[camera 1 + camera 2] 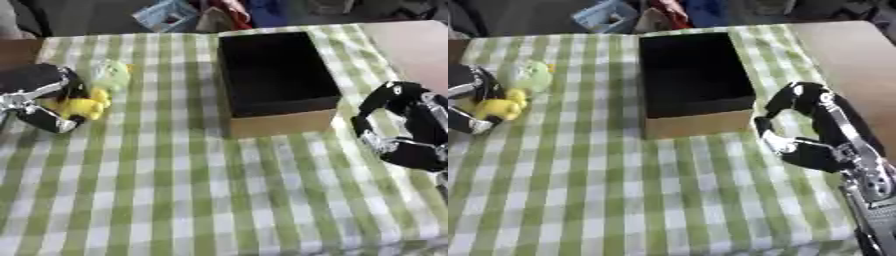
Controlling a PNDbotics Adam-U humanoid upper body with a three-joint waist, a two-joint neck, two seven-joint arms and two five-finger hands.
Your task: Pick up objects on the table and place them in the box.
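Note:
A small yellow toy point(83, 106) is held over the checked cloth at the left, with a pale green toy point(111, 75) just behind it. My left hand point(33, 102) sits at the left edge. Its thumb and fingers are closed around the yellow toy. The box point(282, 124) stands in the middle at the back, with cardboard walls and a dark inside in which nothing shows. My right hand point(802, 145) hovers right of the box's front corner, its fingers loosely arched and holding nothing.
A green and white checked cloth point(175, 190) covers the table. Bare tabletop point(850, 55) shows to the right of the cloth. Mixed clutter point(175, 14) lies beyond the far edge.

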